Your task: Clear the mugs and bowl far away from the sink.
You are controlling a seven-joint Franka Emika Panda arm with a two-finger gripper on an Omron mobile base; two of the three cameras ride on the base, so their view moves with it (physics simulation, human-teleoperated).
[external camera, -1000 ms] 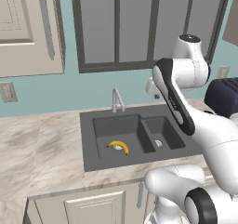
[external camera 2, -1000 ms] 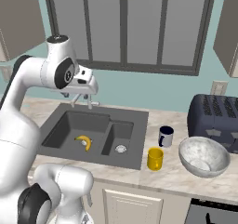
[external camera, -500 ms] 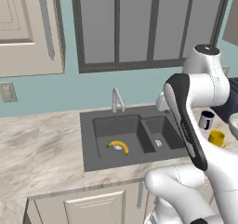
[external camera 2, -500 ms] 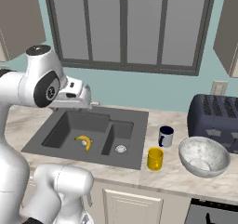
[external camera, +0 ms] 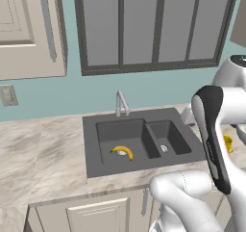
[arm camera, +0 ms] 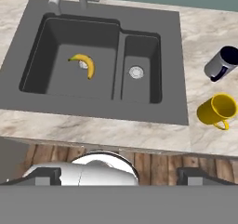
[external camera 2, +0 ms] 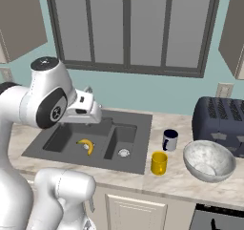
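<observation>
Jaws released wide, nothing in them, hand up above the front edge of the sink (arm camera: 100,62), looking down into it. Yellow mug (external camera 2: 159,162) and dark-rimmed mug (external camera 2: 169,140) sit on the worktop (external camera 2: 181,179) just right of the sink, near each other; bowl (external camera 2: 208,160) further right, in front of the toaster (external camera 2: 220,124). Banana (arm camera: 85,64) lies in the left basin.

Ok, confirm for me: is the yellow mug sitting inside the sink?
No, the yellow mug stands on the counter to the right of the sink, in front of the pale mug.
</observation>
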